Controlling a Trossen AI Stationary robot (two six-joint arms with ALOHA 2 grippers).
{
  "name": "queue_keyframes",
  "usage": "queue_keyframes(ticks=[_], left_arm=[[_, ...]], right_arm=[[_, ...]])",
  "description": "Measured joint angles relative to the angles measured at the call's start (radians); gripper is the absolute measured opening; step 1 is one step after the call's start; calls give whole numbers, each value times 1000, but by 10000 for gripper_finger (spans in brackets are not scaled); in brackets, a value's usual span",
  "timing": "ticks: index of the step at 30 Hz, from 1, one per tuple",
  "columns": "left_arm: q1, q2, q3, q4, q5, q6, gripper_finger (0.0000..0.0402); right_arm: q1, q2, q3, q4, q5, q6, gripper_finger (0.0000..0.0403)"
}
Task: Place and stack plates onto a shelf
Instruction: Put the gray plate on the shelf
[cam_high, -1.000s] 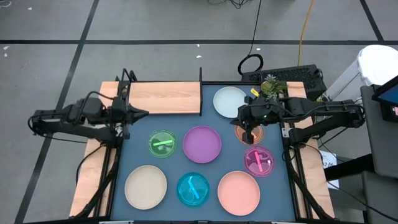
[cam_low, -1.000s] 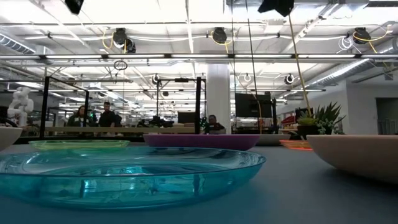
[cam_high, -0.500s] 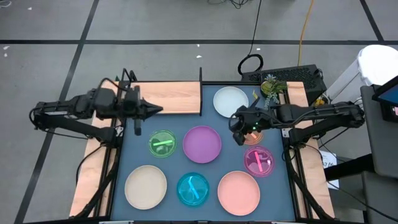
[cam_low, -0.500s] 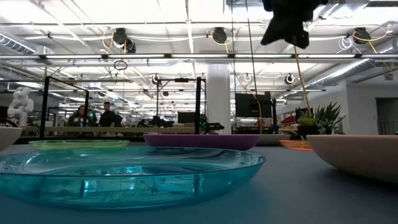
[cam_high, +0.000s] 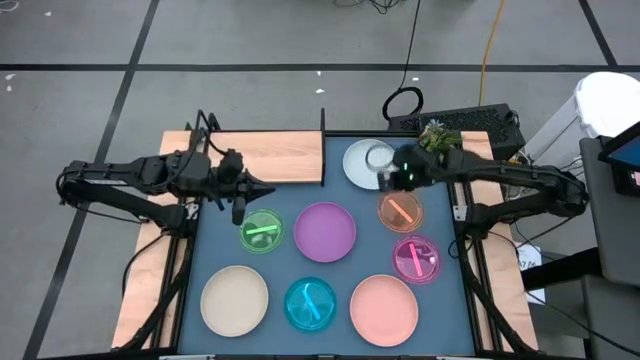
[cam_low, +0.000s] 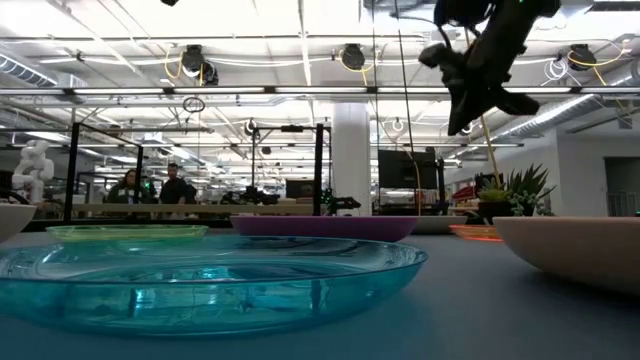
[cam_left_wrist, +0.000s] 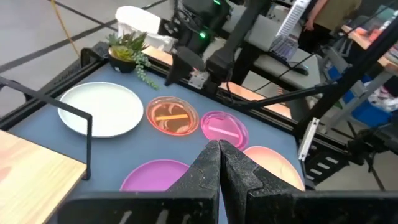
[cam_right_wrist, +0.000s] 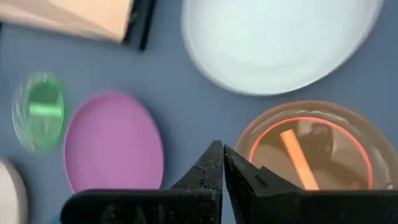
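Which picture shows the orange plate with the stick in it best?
The right wrist view: the orange plate is seen up close. The high view and left wrist view show it smaller; the low view shows just an edge.

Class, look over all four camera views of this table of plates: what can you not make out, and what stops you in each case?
- Pale plate, high view: partly covered by the right hand.
- Salmon plate, left wrist view: partly behind the left hand.
- Green plate, right wrist view: smeared by blur.
- Shelf, right wrist view: cut off by the edge.
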Motion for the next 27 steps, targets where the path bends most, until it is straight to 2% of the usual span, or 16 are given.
queue_keyframes(ticks=[6, 12, 18, 27], left_arm=[[0, 16, 0, -4, -42, -28, 3], [1, 16, -1, -9, -67, -73, 3], [1, 15, -1, -9, -79, -84, 3], [1, 15, -1, -9, -118, -117, 3]], right_arm=[[-212, 15, 0, -2, -110, -106, 0], [-356, 20, 0, -2, -176, -200, 0], [-438, 84, -13, 25, -234, -297, 0], [-503, 210, -32, 104, -235, -326, 14]])
